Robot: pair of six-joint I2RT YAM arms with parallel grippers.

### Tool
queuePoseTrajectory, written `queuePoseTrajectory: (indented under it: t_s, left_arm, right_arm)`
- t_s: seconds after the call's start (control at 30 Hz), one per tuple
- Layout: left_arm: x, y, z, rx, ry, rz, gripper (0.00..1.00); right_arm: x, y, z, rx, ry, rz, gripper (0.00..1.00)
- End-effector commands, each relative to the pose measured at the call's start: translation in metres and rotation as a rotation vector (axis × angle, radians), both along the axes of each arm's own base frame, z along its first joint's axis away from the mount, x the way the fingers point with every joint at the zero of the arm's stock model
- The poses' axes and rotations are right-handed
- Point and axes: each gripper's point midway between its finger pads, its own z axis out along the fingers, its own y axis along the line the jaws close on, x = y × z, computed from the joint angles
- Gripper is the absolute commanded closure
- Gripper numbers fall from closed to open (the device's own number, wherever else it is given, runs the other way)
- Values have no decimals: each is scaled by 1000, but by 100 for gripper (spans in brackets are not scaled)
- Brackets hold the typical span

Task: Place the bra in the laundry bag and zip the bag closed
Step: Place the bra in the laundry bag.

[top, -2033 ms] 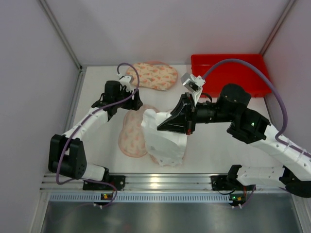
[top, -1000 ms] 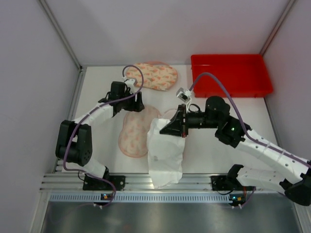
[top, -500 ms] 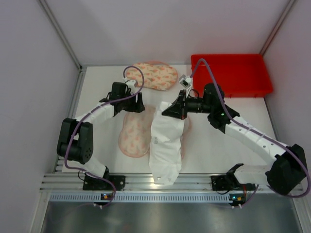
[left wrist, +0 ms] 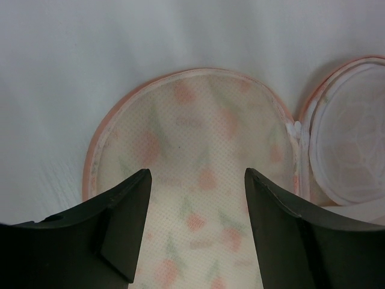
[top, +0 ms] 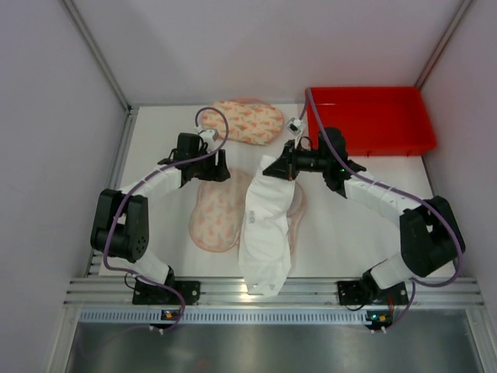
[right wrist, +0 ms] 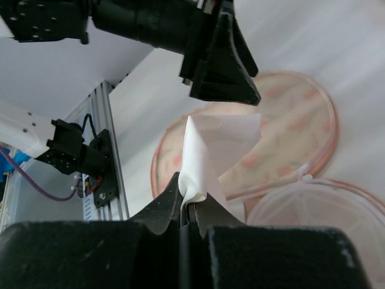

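Stretching farther out than two seconds ago, the right gripper (top: pixel 275 168) has lowered the hanging white bra (top: pixel 265 225) into a long, limp strip. Its jaws are clamped on a folded corner of the fabric, which stands up in a creased peak just past the fingertips in the right wrist view (right wrist: pixel 207 150). From there the bra trails back to the left of that arm, draped over the opened laundry bag (top: pixel 211 214). The bag is pink-rimmed floral mesh with a white-lined half. The left gripper (top: pixel 213 165) hovers with jaws spread, the floral half directly below them.
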Motion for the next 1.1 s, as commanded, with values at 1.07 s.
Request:
queuePoseTrajectory:
  t_s: [1.07]
  left_arm:
    - [-4,11,-23,-6,64,38,31]
  right_arm:
    - [123,-62,-90,-212,27,-330,100]
